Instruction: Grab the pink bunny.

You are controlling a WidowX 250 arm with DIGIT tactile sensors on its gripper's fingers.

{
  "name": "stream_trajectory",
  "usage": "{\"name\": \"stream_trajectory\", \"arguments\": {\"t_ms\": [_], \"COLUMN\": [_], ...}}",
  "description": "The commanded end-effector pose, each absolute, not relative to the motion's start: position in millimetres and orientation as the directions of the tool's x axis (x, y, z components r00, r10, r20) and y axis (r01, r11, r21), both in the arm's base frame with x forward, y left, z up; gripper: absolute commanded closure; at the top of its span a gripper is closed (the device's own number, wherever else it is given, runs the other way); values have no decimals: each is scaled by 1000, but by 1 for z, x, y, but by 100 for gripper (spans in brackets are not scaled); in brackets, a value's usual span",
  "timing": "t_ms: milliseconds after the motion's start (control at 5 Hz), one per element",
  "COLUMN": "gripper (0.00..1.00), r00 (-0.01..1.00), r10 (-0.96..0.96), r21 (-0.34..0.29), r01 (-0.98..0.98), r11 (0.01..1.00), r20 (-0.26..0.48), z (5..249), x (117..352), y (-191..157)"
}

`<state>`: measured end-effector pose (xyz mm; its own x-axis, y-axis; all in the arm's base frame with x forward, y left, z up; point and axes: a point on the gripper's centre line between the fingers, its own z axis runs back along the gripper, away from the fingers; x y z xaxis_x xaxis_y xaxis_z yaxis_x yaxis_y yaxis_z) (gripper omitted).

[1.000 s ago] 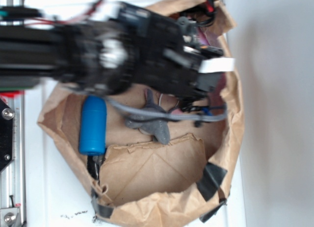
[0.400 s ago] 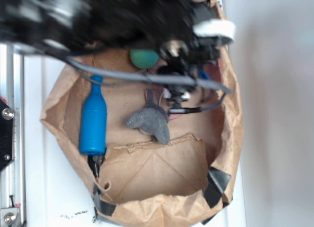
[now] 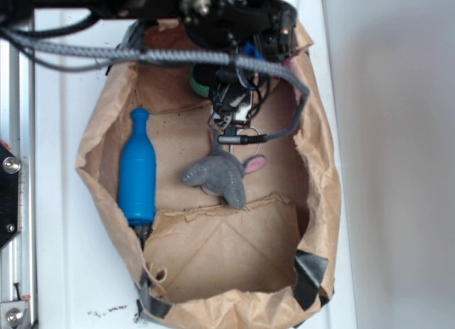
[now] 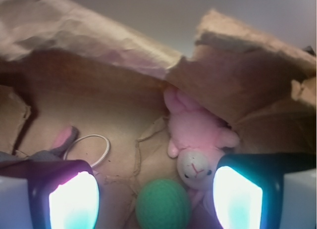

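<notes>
The gripper (image 4: 156,199) is spread wide and grasps nothing: in the wrist view its two glowing pads (image 4: 73,202) stand at the left and right lower corners with open space between them. In that space, low and central, sits the green ball (image 4: 163,205), and just to its right, touching or nearly touching it, lies the pink bunny (image 4: 198,140). The bunny's face with its dark eyes sits at the lower end, just beside the right pad; its body and limbs run up and slightly left toward the bag wall, so its long axis goes from the lower right to the upper left of that view. It is pressed into the fold where the bag's floor meets the torn wall.

In the exterior view the gripper (image 3: 231,116) hangs inside the top part of the brown paper bag (image 3: 227,244), below the dark arm (image 3: 234,20) and its grey cable (image 3: 142,55). The bunny is hidden there; only a sliver of the green ball (image 3: 199,84) shows under the arm.

The bag lies open on a white surface (image 3: 64,272), with a pale wall to the right and a metal rail (image 3: 14,222) at the left. Inside I count one blue bottle (image 3: 137,169), lying neck up in the picture, one grey plush animal (image 3: 220,176) with a pink inner ear, one green ball and one pink bunny.
</notes>
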<state>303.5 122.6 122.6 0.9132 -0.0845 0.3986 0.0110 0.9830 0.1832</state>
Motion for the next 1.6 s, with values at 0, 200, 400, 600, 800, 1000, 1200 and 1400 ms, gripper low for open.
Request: {"name": "stream_trajectory", "arguments": {"t_ms": [0,200,400,600,800,1000,1200,1400], "gripper": [0,0,0,0,0,0,0,0], "r00": [890,891,889,886,892,904,918,930], "r10": [-12,-16,-25,-44,-59,-71,-59,-15], "r21": [268,309,341,372,377,366,367,412], "r01": [-125,-140,-149,-148,-129,-98,-97,-149], "r11": [955,941,928,916,917,925,925,899], "r20": [456,454,457,462,447,421,392,368], "z": [119,107,96,81,69,60,56,47], "x": [325,332,339,346,354,360,366,377], "y": [133,121,110,105,99,94,92,99]}}
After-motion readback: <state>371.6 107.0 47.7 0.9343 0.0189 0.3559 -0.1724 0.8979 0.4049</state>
